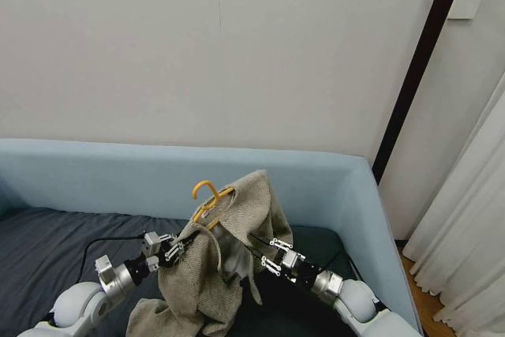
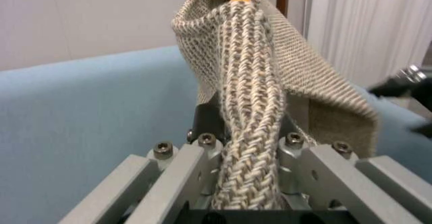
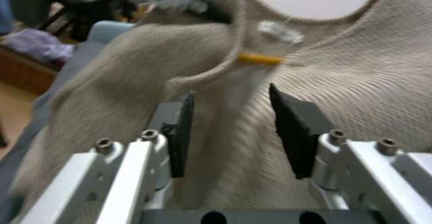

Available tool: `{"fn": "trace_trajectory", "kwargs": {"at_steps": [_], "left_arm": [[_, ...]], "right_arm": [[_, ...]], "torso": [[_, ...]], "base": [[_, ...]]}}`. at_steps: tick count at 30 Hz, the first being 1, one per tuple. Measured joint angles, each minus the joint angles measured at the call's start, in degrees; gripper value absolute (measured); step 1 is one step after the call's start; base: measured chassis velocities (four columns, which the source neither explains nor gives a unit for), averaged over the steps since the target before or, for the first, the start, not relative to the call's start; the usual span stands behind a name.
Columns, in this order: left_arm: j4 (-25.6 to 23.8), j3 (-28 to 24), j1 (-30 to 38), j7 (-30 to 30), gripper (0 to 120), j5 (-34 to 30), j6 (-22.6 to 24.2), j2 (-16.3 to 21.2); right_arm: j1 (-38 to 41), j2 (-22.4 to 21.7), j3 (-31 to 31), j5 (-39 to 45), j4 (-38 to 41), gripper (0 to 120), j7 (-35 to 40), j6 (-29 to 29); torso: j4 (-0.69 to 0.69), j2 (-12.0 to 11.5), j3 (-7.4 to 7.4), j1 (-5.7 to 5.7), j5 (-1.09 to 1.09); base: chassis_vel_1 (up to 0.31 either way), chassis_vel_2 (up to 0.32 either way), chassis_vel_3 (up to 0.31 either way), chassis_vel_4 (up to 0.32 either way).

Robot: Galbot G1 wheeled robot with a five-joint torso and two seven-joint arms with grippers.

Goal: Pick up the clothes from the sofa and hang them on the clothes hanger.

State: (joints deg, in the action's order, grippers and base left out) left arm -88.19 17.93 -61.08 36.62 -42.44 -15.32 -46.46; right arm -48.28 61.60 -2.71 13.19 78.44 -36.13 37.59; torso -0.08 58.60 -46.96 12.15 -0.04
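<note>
Two hands are raised over the dark grey seat cushion of the light blue upholstered sofa, toward its right end, and a beige knitted sweater is held up between them in front of the backrest. The sweater is draped over a yellow plastic clothes hanger, whose hook is seen rising out of the neck opening at the top. The garment's lower folds are gathered on the seat cushion near its front edge. The left hand is placed at the sweater's left side; in the left wrist view it is closed tightly on a thick ribbed edge of the knit, which is pinched between the fingers. The right hand is placed at the sweater's right side. In the right wrist view its black pads are spread well apart with knit fabric seen in the gap, and nothing is clamped by them.
</note>
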Motion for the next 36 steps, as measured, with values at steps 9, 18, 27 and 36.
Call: {"fn": "trace_trajectory", "kwargs": {"at_steps": [9, 18, 27, 36], "left_arm": [[-1.4, 0.5, -1.0, -1.9, 8, 0.0, -0.1, 0.8], [-3.1, 0.2, -4.5, -4.4, 8, 1.5, 0.5, 2.0], [-6.1, -0.7, -7.8, -6.2, 8, 0.6, 3.6, 3.9], [-7.7, -0.8, -9.0, -0.4, 8, 1.0, 3.5, 10.3]], "right_arm": [[0.7, -0.7, 1.4, 13.0, 2.5, 80, -9.8, 1.8], [3.9, 0.6, -8.0, 4.7, 10.7, 100, 32.2, -7.9], [7.3, 1.0, -14.5, 2.3, 12.0, 100, 39.7, -18.9], [12.5, -4.7, -13.1, 18.4, 9.7, 100, 15.0, -19.5]], "torso": [[0.00, 0.0, 0.00, 0.00, -0.01], [0.02, 0.0, 0.00, 0.00, -0.02], [0.01, 0.0, 0.00, 0.00, -0.01], [0.02, 0.0, 0.00, 0.00, 0.01]], "base": [[0.000, 0.000, 0.000, 0.000], [0.000, 0.000, 0.000, 0.000], [0.000, 0.000, 0.000, 0.000], [0.000, 0.000, 0.000, 0.000]]}}
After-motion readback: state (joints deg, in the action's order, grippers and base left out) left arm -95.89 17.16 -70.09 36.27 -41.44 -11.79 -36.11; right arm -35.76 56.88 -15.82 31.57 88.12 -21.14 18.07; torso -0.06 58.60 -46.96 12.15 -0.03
